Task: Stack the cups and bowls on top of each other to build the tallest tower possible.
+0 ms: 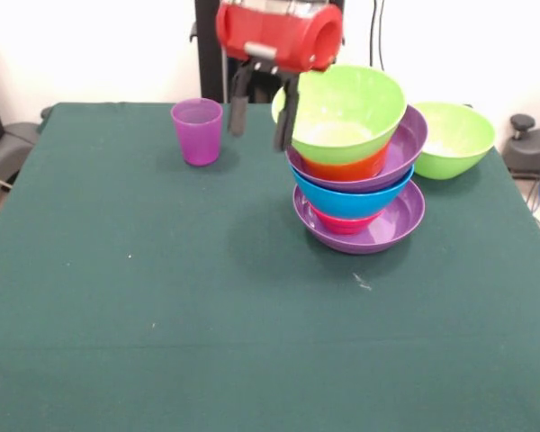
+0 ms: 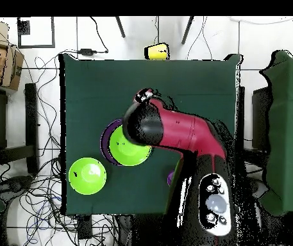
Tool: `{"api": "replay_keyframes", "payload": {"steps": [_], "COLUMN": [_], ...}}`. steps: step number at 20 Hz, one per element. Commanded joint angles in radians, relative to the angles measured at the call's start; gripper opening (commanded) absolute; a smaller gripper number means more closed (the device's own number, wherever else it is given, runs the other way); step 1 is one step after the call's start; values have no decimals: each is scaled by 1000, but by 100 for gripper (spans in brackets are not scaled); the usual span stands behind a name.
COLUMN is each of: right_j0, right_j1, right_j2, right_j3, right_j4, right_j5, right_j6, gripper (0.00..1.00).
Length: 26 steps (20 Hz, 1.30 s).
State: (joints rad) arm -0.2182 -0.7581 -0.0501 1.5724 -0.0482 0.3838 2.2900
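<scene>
The tower stands right of centre on a wide purple bowl [image 1: 398, 216]. Above it come a small red-pink bowl [image 1: 342, 221], a blue bowl [image 1: 346, 198], a second purple bowl [image 1: 400, 148] and an orange bowl [image 1: 342, 167]. A lime green bowl [image 1: 351, 108] [image 2: 128, 148] tops it, tilted. My gripper [image 1: 261, 117] hangs open at the top bowl's left rim. Its right finger [image 1: 284, 121] is against that rim, and a sliver of rim shows between the fingers. A translucent purple cup [image 1: 197, 131] stands upright left of the gripper. In the overhead view my arm covers the gripper.
A second lime green bowl [image 1: 452, 138] [image 2: 87, 175] sits alone beside the tower, near the table's corner. A yellow cup-like object [image 2: 156, 51] lies just beyond the table's edge opposite the robot's base. Cables cover the floor around the green-covered table [image 1: 162, 315].
</scene>
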Motion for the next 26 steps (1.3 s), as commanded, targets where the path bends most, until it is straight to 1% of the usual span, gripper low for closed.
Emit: {"api": "replay_keyframes", "payload": {"steps": [1, 4, 7, 8, 9, 10, 11, 12, 13, 14, 15, 16, 17, 18, 19, 20, 22, 23, 24, 25, 26], "right_j0": [-34, -34, -34, -35, -39, -44, -50, -53, -54, -52, -51, -48, -45, -43, -45, -47, -58, -70, -81, -98, -111], "right_j1": [188, 228, 287, 303, 332, 353, 403, 433, 494, 524, 569, 591, 617, 631, 643, 645, 648, 649, 647, 645, 645], "right_j2": [209, 231, 266, 277, 301, 321, 361, 387, 438, 465, 517, 547, 599, 634, 691, 721, 838, 927, 995, 1104, 1177], "right_j3": [-364, -464, -617, -652, -714, -753, -846, -899, -1011, -1068, -1160, -1209, -1272, -1306, -1340, -1350, -1379, -1390, -1397, -1405, -1411], "right_j4": [-119, -145, -168, -176, -185, -188, -199, -205, -221, -233, -258, -276, -313, -344, -392, -419, -528, -608, -673, -777, -850], "right_j5": [287, 344, 456, 476, 509, 537, 588, 624, 688, 719, 774, 809, 858, 883, 916, 926, 967, 1000, 1024, 1060, 1080], "right_j6": [-317, -331, -380, -391, -426, -450, -510, -545, -616, -651, -716, -747, -797, -817, -850, -863, -893, -920, -937, -971, -988], "gripper": [100, 100, 100, 100, 100, 100, 100, 100, 100, 100, 100, 100, 100, 100, 100, 100, 100, 100, 100, 100, 100]}}
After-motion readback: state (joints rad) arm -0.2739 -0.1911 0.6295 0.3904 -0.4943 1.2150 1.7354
